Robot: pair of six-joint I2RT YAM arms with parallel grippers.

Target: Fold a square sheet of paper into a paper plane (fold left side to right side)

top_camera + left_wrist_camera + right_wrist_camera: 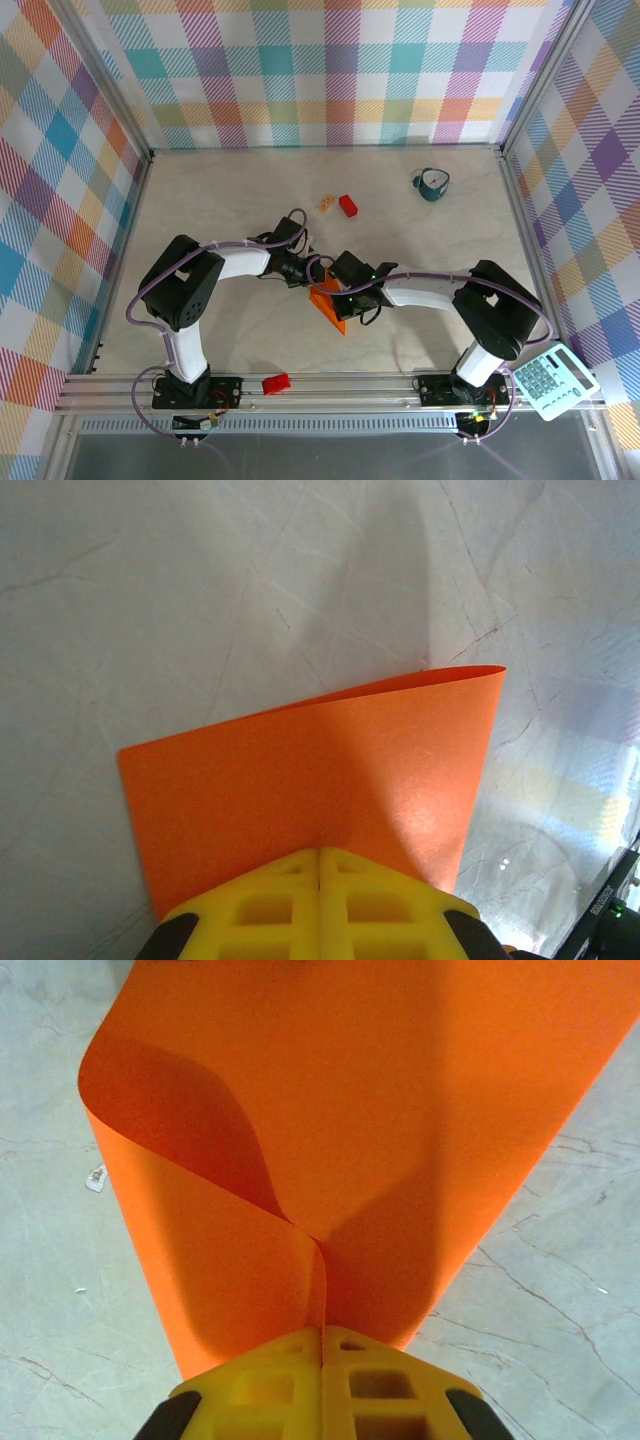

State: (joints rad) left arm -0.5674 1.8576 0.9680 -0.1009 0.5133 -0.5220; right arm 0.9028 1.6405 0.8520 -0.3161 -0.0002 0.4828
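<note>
The square sheet of paper [330, 311] is bright orange and lies bent under both grippers at the table's middle. My left gripper [319, 852] is shut with its yellow tips on the near edge of the sheet [300, 770], whose far right edge curls over. My right gripper [322, 1332] is shut on a doubled part of the sheet [400, 1110], where a loose curved layer runs into the closed jaws. From above, the left gripper [303, 272] and right gripper [338, 290] sit close together over the paper. A paper plane is not yet formed.
A small red block [348, 205] and a tan block [326, 203] lie farther back. A teal cup [433, 184] stands at the back right. Another red block [275, 383] rests on the front rail, and a calculator [553, 381] lies at the front right.
</note>
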